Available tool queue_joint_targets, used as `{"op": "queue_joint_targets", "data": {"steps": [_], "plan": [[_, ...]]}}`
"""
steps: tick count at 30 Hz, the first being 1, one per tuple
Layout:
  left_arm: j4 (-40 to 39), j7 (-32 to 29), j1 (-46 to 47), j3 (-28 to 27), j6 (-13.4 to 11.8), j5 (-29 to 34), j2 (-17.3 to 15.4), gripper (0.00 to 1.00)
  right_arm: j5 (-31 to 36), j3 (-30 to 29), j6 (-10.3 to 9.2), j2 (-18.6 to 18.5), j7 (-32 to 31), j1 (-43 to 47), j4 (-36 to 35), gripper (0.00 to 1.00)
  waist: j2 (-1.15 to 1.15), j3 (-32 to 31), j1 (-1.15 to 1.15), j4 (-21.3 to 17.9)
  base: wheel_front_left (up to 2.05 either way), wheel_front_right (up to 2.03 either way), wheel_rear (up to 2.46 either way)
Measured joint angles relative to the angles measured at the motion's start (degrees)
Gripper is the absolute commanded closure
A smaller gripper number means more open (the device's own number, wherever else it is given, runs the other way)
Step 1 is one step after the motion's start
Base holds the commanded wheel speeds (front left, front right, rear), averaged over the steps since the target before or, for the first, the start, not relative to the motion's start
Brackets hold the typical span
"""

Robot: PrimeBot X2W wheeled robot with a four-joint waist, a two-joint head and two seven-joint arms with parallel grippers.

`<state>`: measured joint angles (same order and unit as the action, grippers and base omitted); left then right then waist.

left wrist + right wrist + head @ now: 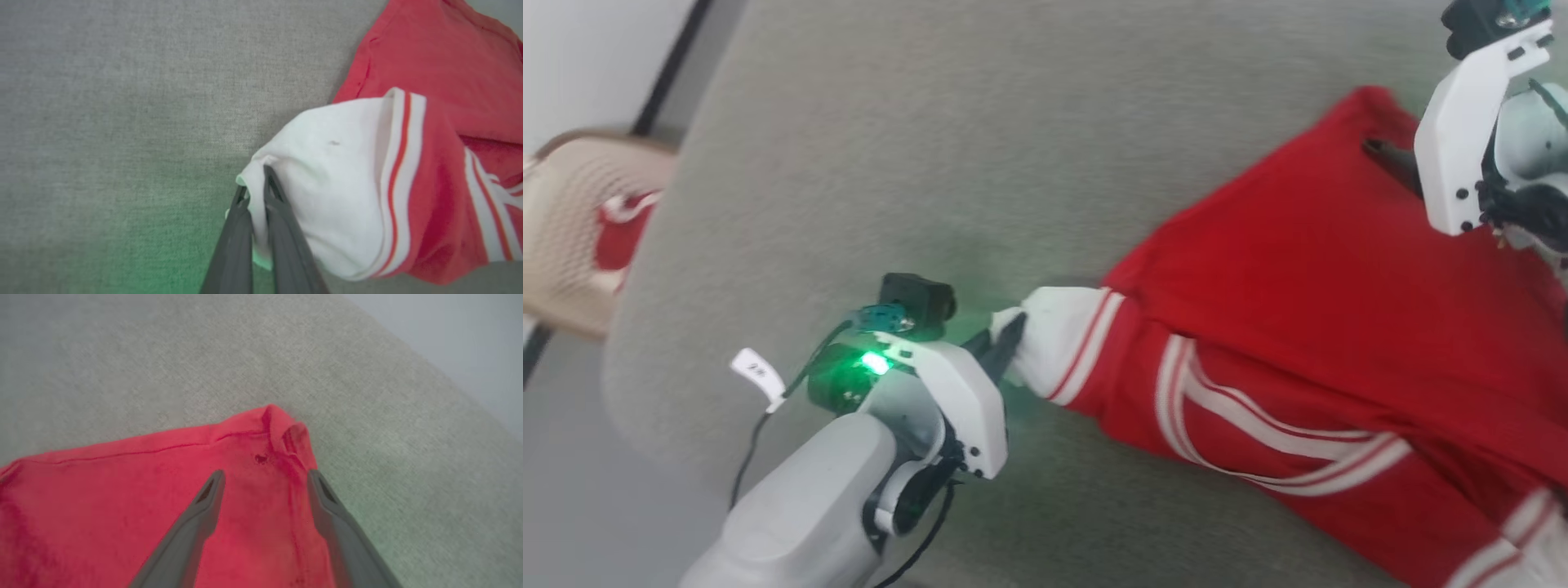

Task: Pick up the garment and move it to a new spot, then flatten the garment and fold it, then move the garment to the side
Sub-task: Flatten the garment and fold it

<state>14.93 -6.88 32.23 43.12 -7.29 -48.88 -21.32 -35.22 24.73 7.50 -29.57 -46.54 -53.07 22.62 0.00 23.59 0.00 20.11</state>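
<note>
Left gripper (254, 181) fingers closed tight on the tip of the garment's (429, 61) white sleeve, fabric pinched between them. Garment lies spread on the grey fabric surface (915, 147), well away from its left edge. Head view adds red-and-white striped trim across the red body; right wrist view adds a crumpled red hem corner. Right gripper (265, 475) fingers wide apart over that corner, holding nothing; contact cannot be told.

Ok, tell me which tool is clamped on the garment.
The left tool: shut on the white sleeve. The right tool hangs open over a red corner of the garment.
</note>
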Motion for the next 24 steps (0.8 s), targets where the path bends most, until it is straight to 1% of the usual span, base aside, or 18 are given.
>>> {"op": "queue_joint_targets", "data": {"steps": [2,6,8,10,11,12,15,18,22,24], "plan": [[1.2,0.5,0.6,0.4,0.6,0.0,1.0,1.00,0.0,2.3,0.02,-0.1,0.0,-2.4,4.6,0.00,0.00,0.5,0.00,1.8,0.00,0.00,0.00],[3.6,1.5,1.5,0.7,2.0,0.0,2.5,1.00,-0.7,8.8,-0.01,-1.0,-2.5,-5.7,11.0,0.00,0.00,1.5,0.00,4.7,0.00,0.00,0.00],[5.1,2.1,1.8,0.8,2.6,-0.2,3.4,1.00,-3.1,11.6,-0.01,-1.3,-4.3,-7.8,14.5,0.00,0.00,2.1,0.00,5.9,0.00,0.00,0.00],[5.9,2.6,1.9,0.8,3.1,-0.5,3.9,1.00,-5.2,12.8,-0.02,-1.5,-5.6,-8.7,16.0,0.00,0.00,2.3,0.00,6.3,0.00,0.00,0.00],[6.3,2.9,1.9,0.8,3.2,-0.5,4.0,1.00,-6.0,13.5,-0.02,-1.7,-6.3,-9.3,16.4,0.89,0.00,2.4,0.00,6.3,0.00,0.00,0.00],[6.7,3.0,1.9,0.8,3.3,-0.5,4.0,1.00,-6.6,14.3,-0.03,-1.8,-6.8,-9.8,16.5,1.00,0.00,2.4,0.00,6.2,0.00,0.00,0.00],[7.6,3.2,2.2,0.3,3.6,-1.0,3.4,1.00,-8.0,16.3,0.02,-2.0,-6.1,-10.5,16.4,1.00,0.00,2.2,0.00,5.5,0.00,0.00,0.00],[7.6,2.4,3.4,-0.6,3.7,-1.1,1.8,1.00,-9.3,17.5,0.04,-1.9,-4.3,-11.0,16.4,1.00,0.00,1.8,0.00,4.2,0.00,0.00,0.00],[5.8,-0.4,6.0,-2.1,3.5,-1.4,-1.9,1.00,-11.3,18.9,0.04,-2.0,-1.7,-11.9,15.8,1.00,0.00,0.7,0.00,1.8,0.00,0.00,0.00],[4.4,-2.2,8.1,-3.0,3.4,-1.4,-4.3,1.00,-11.9,19.4,0.04,-2.6,-0.1,-12.3,15.1,1.00,0.00,0.0,0.00,0.4,0.00,0.00,0.00]]}}
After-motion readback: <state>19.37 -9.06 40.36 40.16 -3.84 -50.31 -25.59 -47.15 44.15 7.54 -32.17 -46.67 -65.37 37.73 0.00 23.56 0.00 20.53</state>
